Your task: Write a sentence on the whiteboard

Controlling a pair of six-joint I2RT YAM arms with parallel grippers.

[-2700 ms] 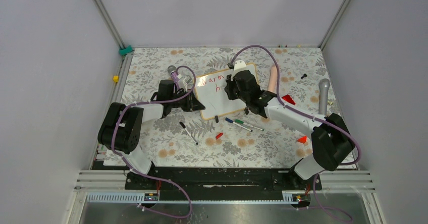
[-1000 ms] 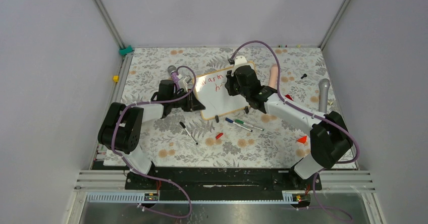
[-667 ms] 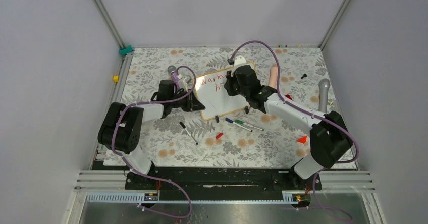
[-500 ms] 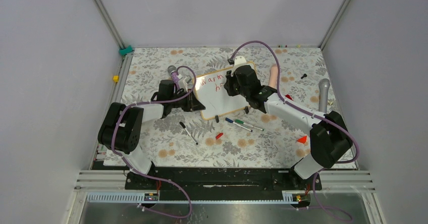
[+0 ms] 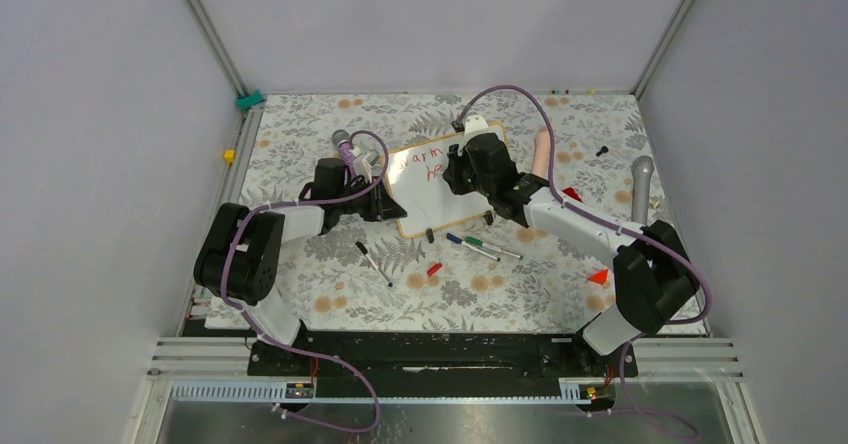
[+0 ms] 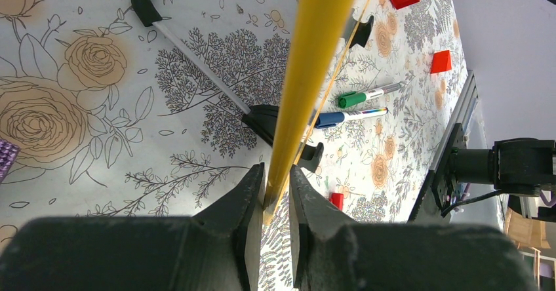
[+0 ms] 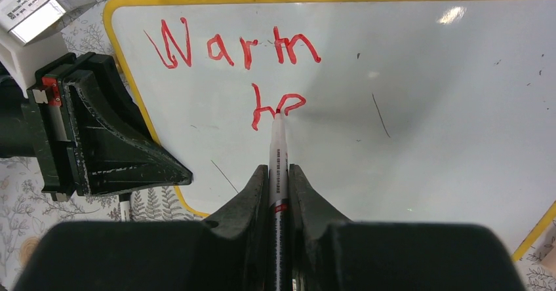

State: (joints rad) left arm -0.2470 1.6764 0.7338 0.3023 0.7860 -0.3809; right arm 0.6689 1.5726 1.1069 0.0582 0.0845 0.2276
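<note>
The table (image 5: 330,294) with a flowered cover fills the middle of the top view. The whiteboard (image 5: 425,202) stands propped at an angle on it, a little above the centre of the frame. The left gripper (image 6: 277,186) is closed on the board's yellow frame at its left edge. The right gripper (image 7: 280,173) above the board pinches a red marker (image 7: 278,150), and the marker's tip touches the white surface. The sentence (image 7: 261,111) reads "Warm" on the first line and "he" below it. A green pen (image 6: 360,97) and a blue pen (image 6: 341,116) lie beside the board's lower edge.

The whiteboard (image 7: 426,107) reads "Warm" over "he" (in red).
</note>
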